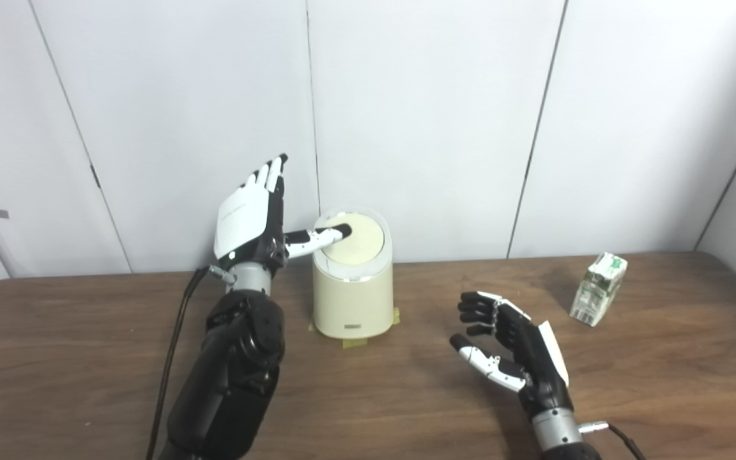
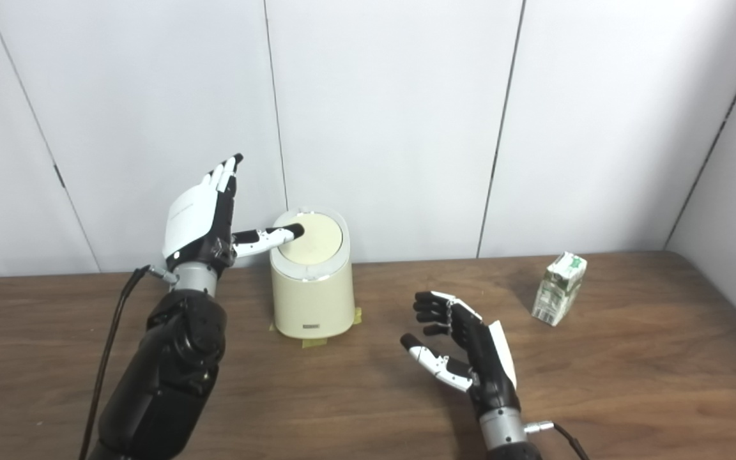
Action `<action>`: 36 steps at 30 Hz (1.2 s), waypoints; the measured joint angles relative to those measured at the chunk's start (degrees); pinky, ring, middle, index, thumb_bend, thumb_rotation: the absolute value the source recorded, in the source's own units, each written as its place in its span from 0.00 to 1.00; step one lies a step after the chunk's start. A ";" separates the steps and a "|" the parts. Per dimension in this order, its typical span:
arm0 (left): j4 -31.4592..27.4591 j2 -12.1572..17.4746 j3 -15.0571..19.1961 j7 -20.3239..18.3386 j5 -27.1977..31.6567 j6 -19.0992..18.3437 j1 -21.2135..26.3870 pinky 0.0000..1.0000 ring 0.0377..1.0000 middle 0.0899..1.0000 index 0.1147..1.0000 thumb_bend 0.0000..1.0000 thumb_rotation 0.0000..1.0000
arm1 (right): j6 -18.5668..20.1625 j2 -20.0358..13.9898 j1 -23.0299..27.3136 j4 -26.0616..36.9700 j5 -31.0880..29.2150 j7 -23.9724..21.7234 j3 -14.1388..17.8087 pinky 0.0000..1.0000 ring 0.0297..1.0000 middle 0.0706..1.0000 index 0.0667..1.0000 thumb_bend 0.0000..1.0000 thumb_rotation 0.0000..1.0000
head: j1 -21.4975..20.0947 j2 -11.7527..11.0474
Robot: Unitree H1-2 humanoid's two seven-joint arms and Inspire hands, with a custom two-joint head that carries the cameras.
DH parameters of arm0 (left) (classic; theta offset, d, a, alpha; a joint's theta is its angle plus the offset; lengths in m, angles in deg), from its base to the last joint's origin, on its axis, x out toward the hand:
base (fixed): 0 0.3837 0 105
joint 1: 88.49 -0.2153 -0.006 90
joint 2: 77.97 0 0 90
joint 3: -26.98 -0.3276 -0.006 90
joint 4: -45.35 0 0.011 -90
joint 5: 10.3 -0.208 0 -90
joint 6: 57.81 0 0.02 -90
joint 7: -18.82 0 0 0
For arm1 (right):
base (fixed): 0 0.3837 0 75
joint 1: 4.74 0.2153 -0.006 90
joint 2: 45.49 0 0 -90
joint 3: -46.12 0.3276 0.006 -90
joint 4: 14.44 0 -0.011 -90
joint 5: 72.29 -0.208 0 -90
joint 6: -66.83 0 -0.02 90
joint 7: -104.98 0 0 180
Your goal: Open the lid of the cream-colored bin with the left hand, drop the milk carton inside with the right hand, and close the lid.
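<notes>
Left eye view, left hand [image 1: 250,217] spread wide, thumb on bin lid [image 1: 354,239], right hand [image 1: 513,348] empty, loosely curled, milk carton [image 1: 598,289] apart on tabletop [image 1: 406,383]

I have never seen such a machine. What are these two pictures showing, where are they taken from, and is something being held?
Both pictures come from two cameras side by side on a humanoid robot's head, so they show one scene from slightly different spots. The black arms entering from below end in robot hands. The left robot hand is raised with fingers spread, and its thumb rests on the lid of a cream-colored bin, which looks shut. The right robot hand hovers open over the wooden table and holds nothing. A milk carton stands apart on the right, untouched.
</notes>
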 measured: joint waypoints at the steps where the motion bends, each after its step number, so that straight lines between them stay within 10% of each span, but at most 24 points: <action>1: 0.90 -0.12 0.03 0.10 0.00 -0.01 0.66 1.00 1.00 1.00 1.00 0.80 0.46 | 0.26 0.01 0.00 0.03 -0.10 -0.02 -0.01 0.61 0.68 0.69 0.68 0.32 0.24 | 0.00 0.00; 22: 19.10 -1.93 0.78 6.89 4.60 0.69 6.07 1.00 1.00 1.00 1.00 0.80 0.42 | 1.57 0.29 0.53 -0.40 2.22 1.07 -0.60 0.62 0.68 0.68 0.67 0.31 0.25 | -1.14 -0.79; 36: 20.15 -0.59 -2.81 7.30 4.81 0.79 6.05 1.00 1.00 1.00 1.00 0.82 0.62 | 4.59 0.38 0.74 -0.23 4.35 1.97 -1.25 0.61 0.67 0.67 0.66 0.31 0.28 | -1.41 -0.79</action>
